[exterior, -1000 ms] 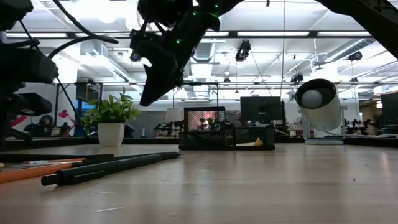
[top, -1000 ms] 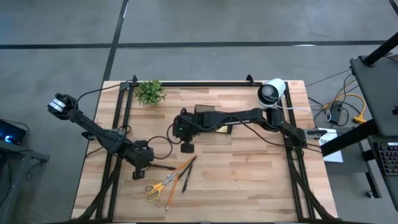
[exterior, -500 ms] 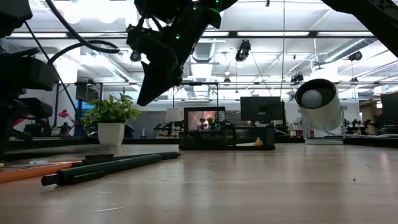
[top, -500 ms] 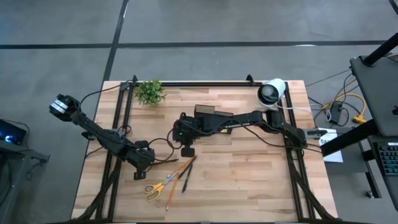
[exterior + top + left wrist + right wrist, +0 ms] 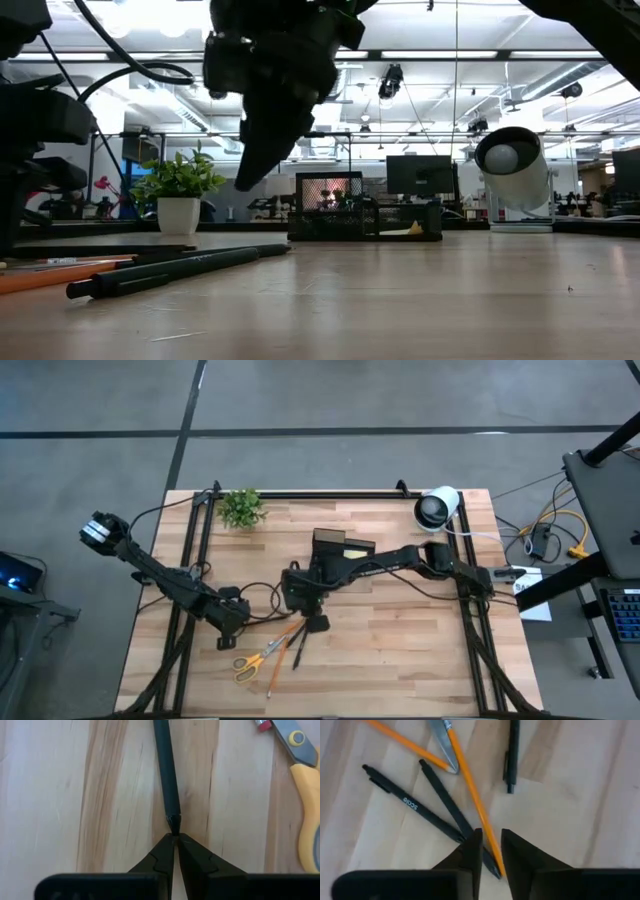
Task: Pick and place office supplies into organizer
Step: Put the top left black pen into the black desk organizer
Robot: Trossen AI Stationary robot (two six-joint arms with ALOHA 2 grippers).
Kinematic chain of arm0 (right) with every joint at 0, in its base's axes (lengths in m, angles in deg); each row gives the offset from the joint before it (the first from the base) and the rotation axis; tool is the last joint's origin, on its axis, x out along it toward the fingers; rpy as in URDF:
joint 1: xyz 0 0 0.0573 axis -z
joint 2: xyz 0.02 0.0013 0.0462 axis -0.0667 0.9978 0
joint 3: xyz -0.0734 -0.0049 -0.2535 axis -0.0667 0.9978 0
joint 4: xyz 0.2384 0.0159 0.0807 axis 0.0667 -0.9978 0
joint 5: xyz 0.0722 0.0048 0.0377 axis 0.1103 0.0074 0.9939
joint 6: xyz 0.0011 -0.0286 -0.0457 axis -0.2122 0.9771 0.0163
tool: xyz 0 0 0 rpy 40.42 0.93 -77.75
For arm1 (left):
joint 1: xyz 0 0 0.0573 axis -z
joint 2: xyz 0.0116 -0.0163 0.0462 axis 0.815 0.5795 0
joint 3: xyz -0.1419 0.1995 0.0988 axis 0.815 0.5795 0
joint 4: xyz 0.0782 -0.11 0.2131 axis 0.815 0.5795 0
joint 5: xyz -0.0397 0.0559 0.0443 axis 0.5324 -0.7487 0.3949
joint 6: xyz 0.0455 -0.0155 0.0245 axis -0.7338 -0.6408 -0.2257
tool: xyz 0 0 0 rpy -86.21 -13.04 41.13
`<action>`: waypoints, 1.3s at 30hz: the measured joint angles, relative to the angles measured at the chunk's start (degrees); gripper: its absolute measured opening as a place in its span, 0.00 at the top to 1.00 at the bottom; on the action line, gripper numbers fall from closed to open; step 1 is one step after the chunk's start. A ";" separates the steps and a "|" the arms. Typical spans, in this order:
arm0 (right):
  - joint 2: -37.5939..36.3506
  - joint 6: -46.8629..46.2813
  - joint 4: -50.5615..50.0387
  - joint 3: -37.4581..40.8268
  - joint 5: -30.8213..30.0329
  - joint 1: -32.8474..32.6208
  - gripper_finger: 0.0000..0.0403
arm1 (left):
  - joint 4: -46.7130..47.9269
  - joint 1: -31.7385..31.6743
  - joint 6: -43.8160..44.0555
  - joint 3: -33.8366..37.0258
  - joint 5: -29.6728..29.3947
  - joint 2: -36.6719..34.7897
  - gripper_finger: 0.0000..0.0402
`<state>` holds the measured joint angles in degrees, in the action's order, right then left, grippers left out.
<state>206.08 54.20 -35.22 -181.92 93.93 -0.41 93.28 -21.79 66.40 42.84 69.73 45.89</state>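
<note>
Dark pens (image 5: pixel 440 802) and orange pencils (image 5: pixel 470 790) lie crossed on the wood near the table's near-left part, beside the yellow-handled scissors (image 5: pixel 255 658). My right gripper (image 5: pixel 490 836) hangs open just above them, one pencil and one pen passing under the gap between its fingers; in the low view it (image 5: pixel 247 183) is clear of the table. My left gripper (image 5: pixel 175 839) is shut low over the wood, a dark pen's tip (image 5: pixel 173 824) right at its fingertips. The black mesh organizer (image 5: pixel 330 546) stands farther back, a yellow sticky pad (image 5: pixel 355 555) at it. My left gripper's shut fingertips (image 5: pixel 167 845) meet the tip of the dark pen (image 5: pixel 173 826), which lies flat on the table in line with the fingers; I cannot tell whether they touch it or hold it.
A small green plant (image 5: pixel 242 508) stands at the far left and a big white-and-black lamp (image 5: pixel 436 508) at the far right. Black frame rails (image 5: pixel 195 550) run along both sides. Bare wood (image 5: pixel 400 650) spreads to the right of the supplies.
My right gripper has moved from beside the organizer toward the table's near edge and down, ending over the crossed pens and pencils. The dark pen at my left gripper has turned a little; the other supplies have stayed where they were.
</note>
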 joint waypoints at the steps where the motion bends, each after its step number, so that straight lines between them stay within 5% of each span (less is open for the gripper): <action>1: 0.13 -0.04 0.09 0.03 -1.01 -0.10 0.82 | -0.20 0.00 0.13 0.00 -0.04 0.11 0.97; 15: 0.19 -1.08 0.53 0.02 -3.57 -0.11 0.67 | -0.77 -0.04 1.47 -0.65 -2.10 -7.50 0.97; 32: 0.19 -1.08 0.76 0.02 -5.36 -0.11 0.67 | -10.38 0.00 2.98 -0.74 -2.40 5.84 0.97; 39: 0.19 -0.86 0.82 0.02 -5.53 -0.02 0.65 | -9.36 -0.04 3.15 -2.23 -2.77 -2.75 0.97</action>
<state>206.26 53.33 -34.39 -181.90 88.40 -0.42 83.93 -21.83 69.55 40.61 66.97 43.14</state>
